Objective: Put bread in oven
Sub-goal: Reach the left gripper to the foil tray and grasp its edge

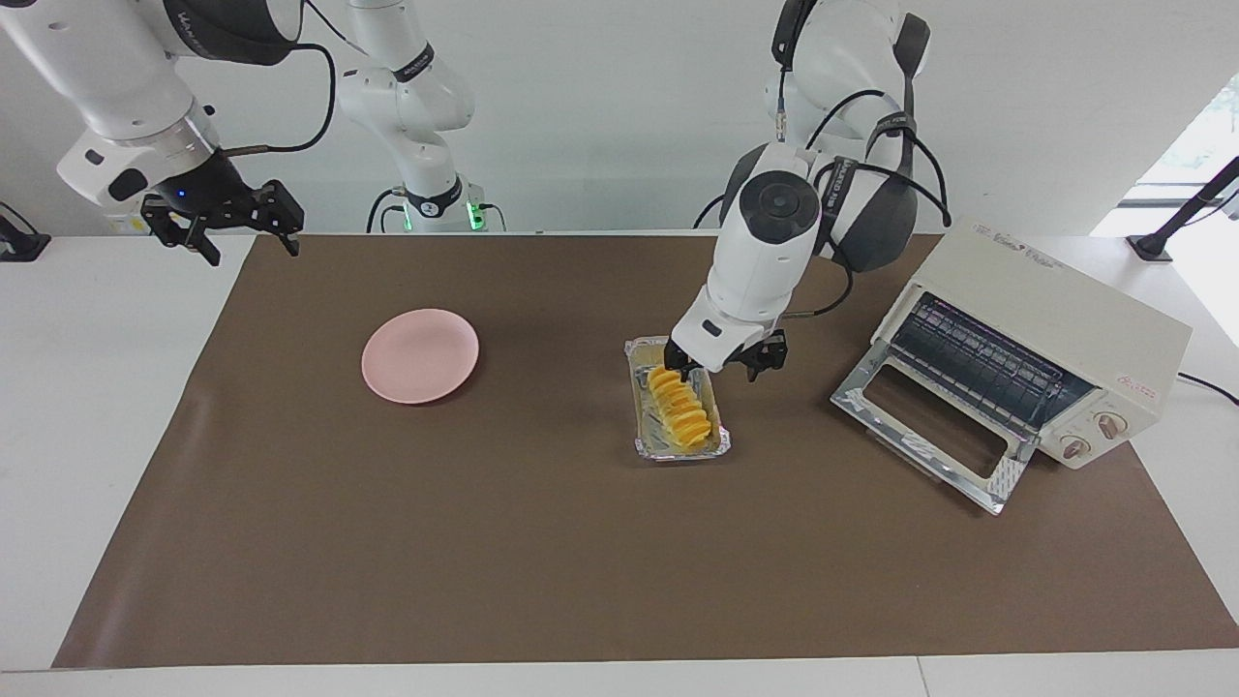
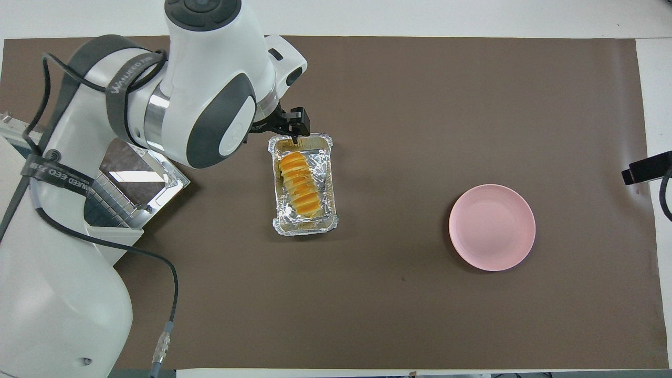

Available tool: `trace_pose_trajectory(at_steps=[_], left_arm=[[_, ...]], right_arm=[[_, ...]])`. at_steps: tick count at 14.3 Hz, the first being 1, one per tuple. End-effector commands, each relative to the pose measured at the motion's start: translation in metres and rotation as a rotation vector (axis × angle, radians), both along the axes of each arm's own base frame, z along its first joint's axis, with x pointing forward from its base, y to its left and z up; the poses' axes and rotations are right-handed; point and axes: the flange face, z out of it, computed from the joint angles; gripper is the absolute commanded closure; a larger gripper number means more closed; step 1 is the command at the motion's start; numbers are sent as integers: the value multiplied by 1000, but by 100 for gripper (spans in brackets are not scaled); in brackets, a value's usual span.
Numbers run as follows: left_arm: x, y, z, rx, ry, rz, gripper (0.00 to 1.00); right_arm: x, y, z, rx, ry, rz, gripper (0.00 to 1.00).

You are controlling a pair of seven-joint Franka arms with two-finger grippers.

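The soft, light, ridged golden loaf point(image 1: 679, 409) lies in the crinkled silver foil tray point(image 1: 714, 442), with the left gripper point(image 1: 724, 366), fingers spread, over its twelve-o'clock end; pinch gently across its middle.

Overhead: left arm point(image 2: 205, 94) hides most of oven point(image 2: 113, 233); right gripper point(image 2: 647, 168) cut by edge.

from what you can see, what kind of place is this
Probably a robotics lab set up as a mock kitchen: two white arms bolted at a table covered by a brown mat, with an oven, door open, bread in a foil tray and a pink plate.
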Motion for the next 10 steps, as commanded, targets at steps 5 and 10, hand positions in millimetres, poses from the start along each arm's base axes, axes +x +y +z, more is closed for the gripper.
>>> trace_pose_trajectory(at_steps=[5,10], left_arm=[[-43,-67,-100,51,-39,-3,0],[-76,-90,-130,47,-49,24,18]], right_arm=[[-9,-4,6,7,12,-16,0],[-19,-2,15,8,26,-18,0]])
